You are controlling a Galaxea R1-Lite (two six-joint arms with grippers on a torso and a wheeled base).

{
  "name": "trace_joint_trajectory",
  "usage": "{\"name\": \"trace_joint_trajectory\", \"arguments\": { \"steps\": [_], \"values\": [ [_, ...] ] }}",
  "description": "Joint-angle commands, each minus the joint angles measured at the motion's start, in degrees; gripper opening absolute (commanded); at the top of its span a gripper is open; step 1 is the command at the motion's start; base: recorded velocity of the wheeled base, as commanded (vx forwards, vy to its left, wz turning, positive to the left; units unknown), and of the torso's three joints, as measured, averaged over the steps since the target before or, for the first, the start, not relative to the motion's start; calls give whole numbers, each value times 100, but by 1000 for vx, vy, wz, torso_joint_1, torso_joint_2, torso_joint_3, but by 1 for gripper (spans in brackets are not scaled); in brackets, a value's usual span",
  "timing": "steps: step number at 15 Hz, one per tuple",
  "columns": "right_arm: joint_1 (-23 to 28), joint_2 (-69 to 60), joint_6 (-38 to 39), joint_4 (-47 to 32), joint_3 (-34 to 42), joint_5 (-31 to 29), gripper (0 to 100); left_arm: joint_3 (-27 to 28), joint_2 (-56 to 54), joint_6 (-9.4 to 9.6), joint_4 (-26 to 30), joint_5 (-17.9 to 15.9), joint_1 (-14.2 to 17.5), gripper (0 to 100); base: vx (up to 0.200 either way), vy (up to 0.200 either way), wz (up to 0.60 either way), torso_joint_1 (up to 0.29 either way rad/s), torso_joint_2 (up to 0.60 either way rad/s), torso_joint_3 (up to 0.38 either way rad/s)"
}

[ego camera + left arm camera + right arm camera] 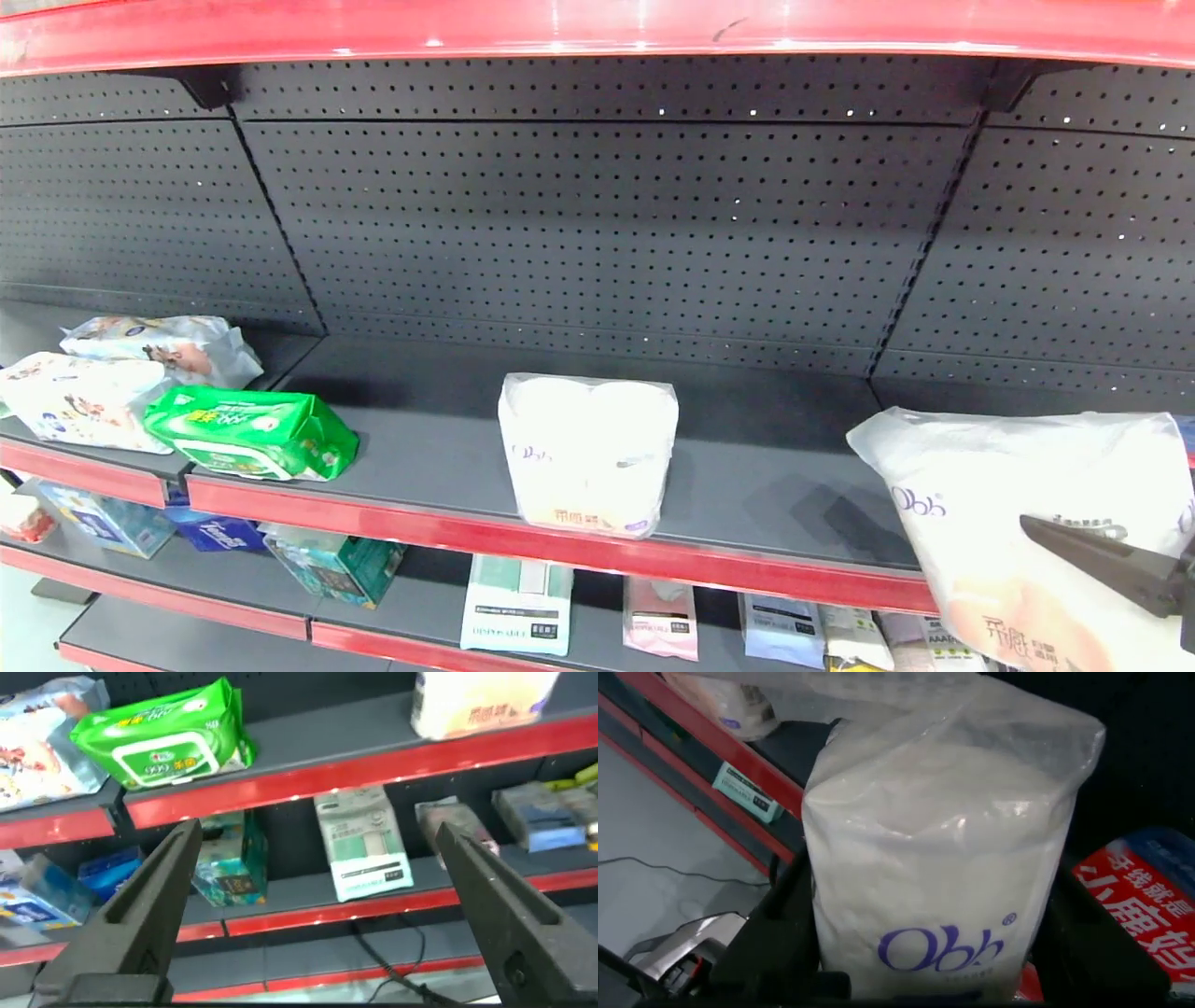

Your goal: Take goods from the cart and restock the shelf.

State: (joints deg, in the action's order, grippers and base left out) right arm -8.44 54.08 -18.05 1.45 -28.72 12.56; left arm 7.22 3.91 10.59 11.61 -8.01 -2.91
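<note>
- The right gripper (932, 873) is clamped on a pack of white paper rolls (980, 485), with one dark, tapered finger (1102, 560) lying across its near face; the wrap is thin, clear, crinkled plastic over soft rounded rolls
- The held pack's long axis runs roughly up and down, leaning a little; the loose top corner of the wrap points up and to the gripper's left, and the printed face is turned toward the head camera
- It is at the right end of the red front lip (560, 546); whether it touches the shelf board (775, 467) cannot be told
- The left gripper (316, 831) is spread wide and empty, its flat dark fingers facing the lower shelves
- Beyond the left gripper stand a flat white-and-green pouch (363, 840) and a teal box (229, 863)
- Well to the right gripper's left, a second pack of rolls (588, 453) stands upright near the lip, with bare matte board between
- Farther left a glossy green wipes pack (252, 431) lies flat beside soft white printed packs (84, 401)
- Behind everything is a dark perforated metal back panel (607, 215)
</note>
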Motion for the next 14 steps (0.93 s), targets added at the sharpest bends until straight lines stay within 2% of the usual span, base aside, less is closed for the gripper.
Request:
{"name": "trace_joint_trajectory", "arguments": {
  "steps": [1, 2, 3, 4, 5, 6, 8, 10, 14],
  "values": [
    [-18, 112, 171, 22, -160, 159, 0, -10, 22, -145, -9, 19, 1, 100, 0, 0, 0, 0, 0, 0],
    [-18, 208, 223, 22, -239, 256, 0, -54, 22, -295, -44, 19, 1, 100, 0, 0, 0, 0, 0, 0],
    [-18, 402, 241, 48, -371, 265, 0, -265, 13, -646, -466, 63, 10, 100, 0, 0, 0, 0, 0, 0],
    [-18, 490, 250, 119, -433, 274, 0, -423, 4, -892, -791, 194, 28, 100, 0, 0, 0, 0, 0, 0],
    [-27, 639, 250, 277, -494, 282, 0, -599, 4, -1059, -1222, 361, 36, 100, 0, 0, 0, 0, 0, 0],
    [-27, 753, 259, 400, -529, 282, 0, -669, 4, -1103, -1407, 388, 36, 100, 0, 0, 0, 0, 0, 0],
    [-141, 973, 259, 505, -529, 291, 0, -660, 4, -1068, -1398, 370, 36, 100, 0, 0, 0, 0, 0, 0],
    [-325, 1079, 329, 532, -494, 291, 0, -669, 4, -1112, -1398, 370, 36, 100, 0, 0, 0, 0, 0, 0],
    [-607, 1641, 478, 1393, -459, 265, 0, -669, 4, -1095, -1398, 405, 36, 100, 0, 0, 0, 0, 0, 0]
  ]
}}
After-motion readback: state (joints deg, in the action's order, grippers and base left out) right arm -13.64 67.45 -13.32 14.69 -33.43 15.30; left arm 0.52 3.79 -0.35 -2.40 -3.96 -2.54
